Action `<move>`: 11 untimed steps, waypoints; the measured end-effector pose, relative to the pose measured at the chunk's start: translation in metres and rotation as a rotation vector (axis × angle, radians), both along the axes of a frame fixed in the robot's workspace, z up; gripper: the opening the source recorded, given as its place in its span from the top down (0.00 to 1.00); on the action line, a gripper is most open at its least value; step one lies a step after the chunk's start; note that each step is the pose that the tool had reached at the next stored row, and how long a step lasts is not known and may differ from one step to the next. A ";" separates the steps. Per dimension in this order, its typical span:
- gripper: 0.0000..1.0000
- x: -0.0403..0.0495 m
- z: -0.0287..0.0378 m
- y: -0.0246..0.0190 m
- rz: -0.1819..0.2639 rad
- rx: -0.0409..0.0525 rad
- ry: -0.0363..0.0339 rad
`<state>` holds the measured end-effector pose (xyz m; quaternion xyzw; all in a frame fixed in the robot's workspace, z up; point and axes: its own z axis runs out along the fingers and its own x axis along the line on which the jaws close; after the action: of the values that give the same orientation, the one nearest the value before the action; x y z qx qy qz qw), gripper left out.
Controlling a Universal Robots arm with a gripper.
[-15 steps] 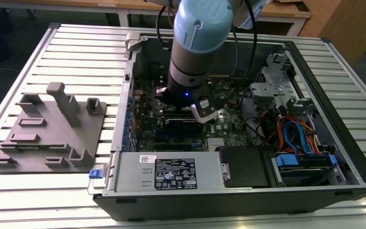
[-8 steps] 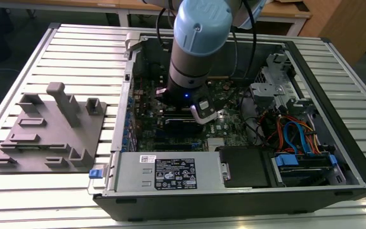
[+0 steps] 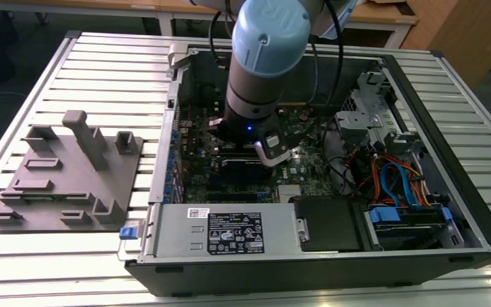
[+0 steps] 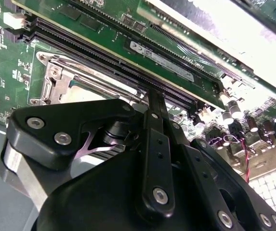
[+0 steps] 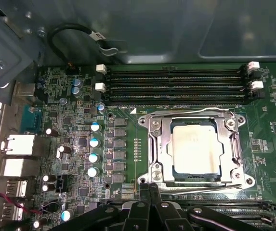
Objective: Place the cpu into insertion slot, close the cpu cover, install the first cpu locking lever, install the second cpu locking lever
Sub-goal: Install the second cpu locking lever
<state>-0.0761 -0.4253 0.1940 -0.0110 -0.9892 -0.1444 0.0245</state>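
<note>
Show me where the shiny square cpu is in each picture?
Exterior view: I cannot make it out; the arm hangs over that part of the board.
First wrist view: the cpu sits inside the metal cpu cover.
Second wrist view: a pale sliver behind the hand.
Shared landmark: the long black memory slots beside it.

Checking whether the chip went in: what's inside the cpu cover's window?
The cpu, pale silver, lies within the window of the closed cpu cover. The insertion slot beneath is covered.

insertion slot (image 5: 196, 151) hidden beneath the cpu (image 5: 196, 147), pincer (image 5: 150, 188) fingertips' gap unclear
</note>
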 end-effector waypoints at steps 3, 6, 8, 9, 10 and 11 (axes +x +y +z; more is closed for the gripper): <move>0.90 -0.0001 -0.0013 0.0001 0.000 0.0003 0.0001; 0.90 -0.0004 -0.0016 0.0006 0.000 0.0032 0.0003; 0.90 -0.0008 -0.0019 0.0011 0.000 0.0065 0.0001; 0.90 -0.0009 -0.0021 0.0014 0.000 0.0070 0.0001; 0.90 -0.0011 -0.0024 0.0016 0.000 0.0074 0.0002; 0.90 -0.0013 -0.0028 0.0017 0.000 0.0078 0.0001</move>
<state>-0.0774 -0.4235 0.1912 -0.0110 -0.9886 -0.1483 0.0246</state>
